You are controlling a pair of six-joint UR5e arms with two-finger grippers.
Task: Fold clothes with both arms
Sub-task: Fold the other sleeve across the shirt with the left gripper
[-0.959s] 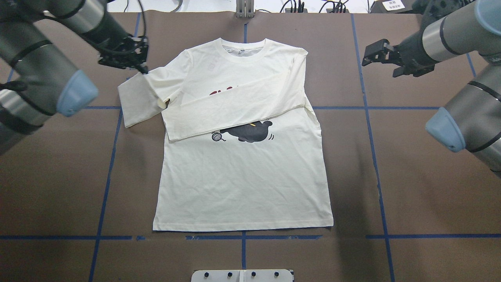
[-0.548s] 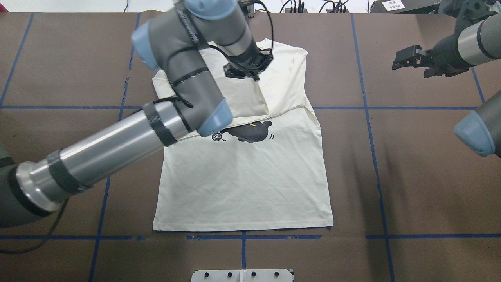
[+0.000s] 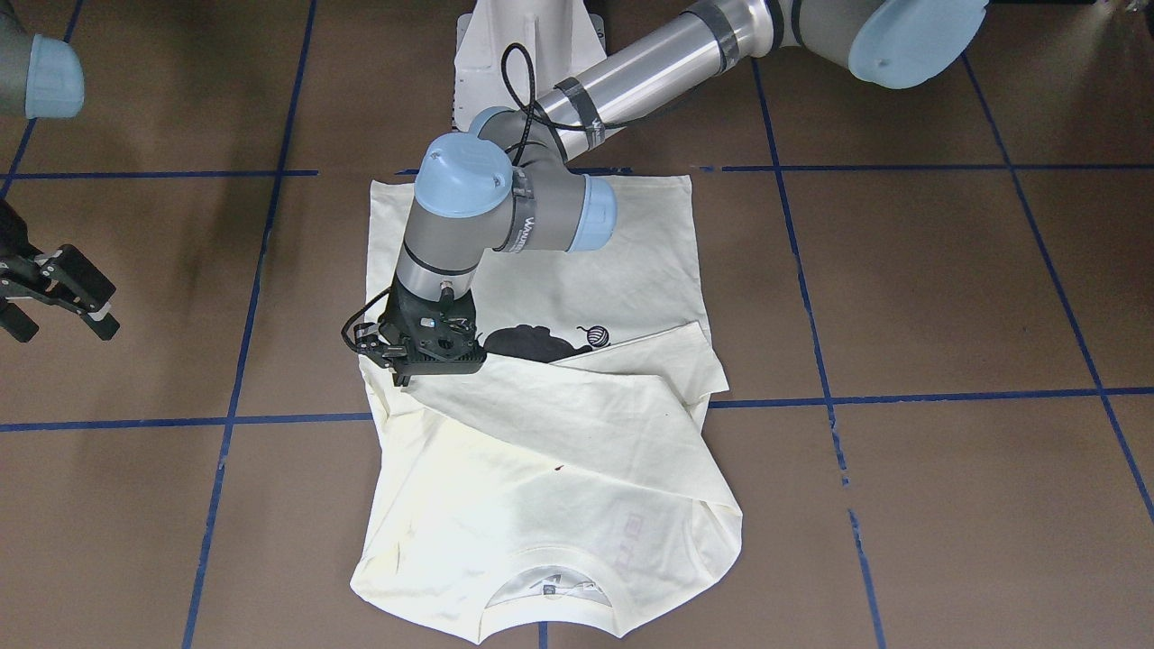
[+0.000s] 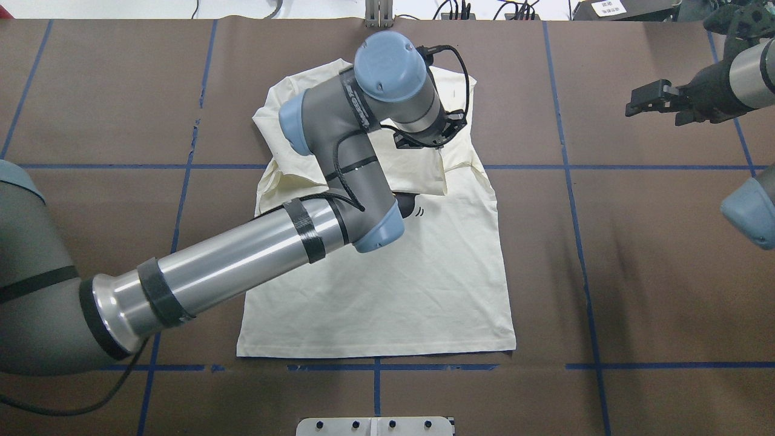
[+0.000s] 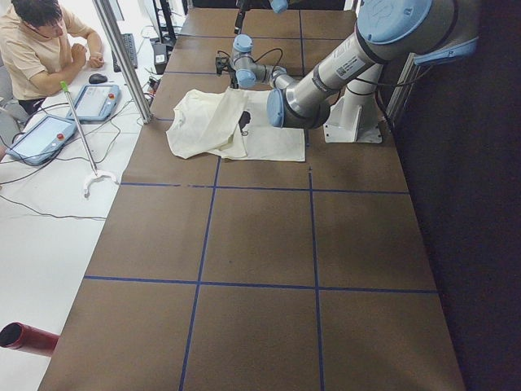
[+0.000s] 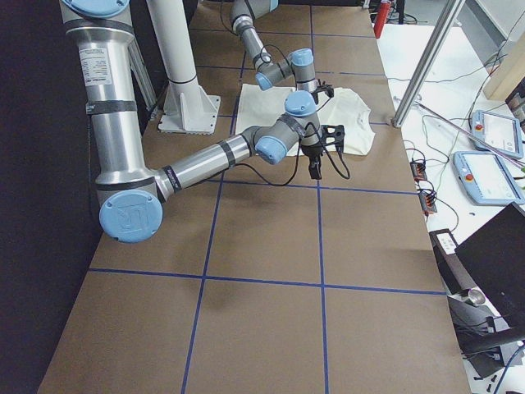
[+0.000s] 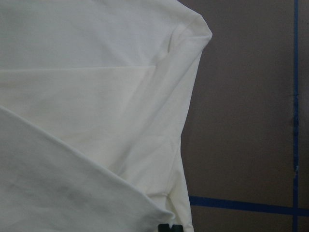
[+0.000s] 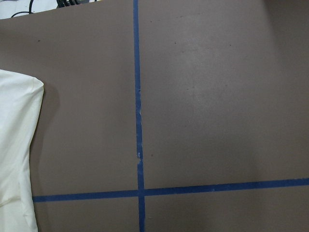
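Left gripper [image 3: 410, 365], from the front, is clamped on a sleeve [image 3: 541, 410] of the T-shirt [image 3: 541, 505], which lies face up on the table [image 3: 902, 270]; the right gripper [image 3: 54, 302] hangs spread and empty, well apart. Overhead, that sleeve, out sideways a second ago, now crosses the chest, so sleeve-folding looks nearly done; no container shows.

Cream T-shirt [image 3: 541, 514] on brown table [image 3: 902, 288], left claw [image 3: 403, 379] pinching its folded-over sleeve [image 3: 577, 401], right claw [image 3: 61, 315] spread, well apart
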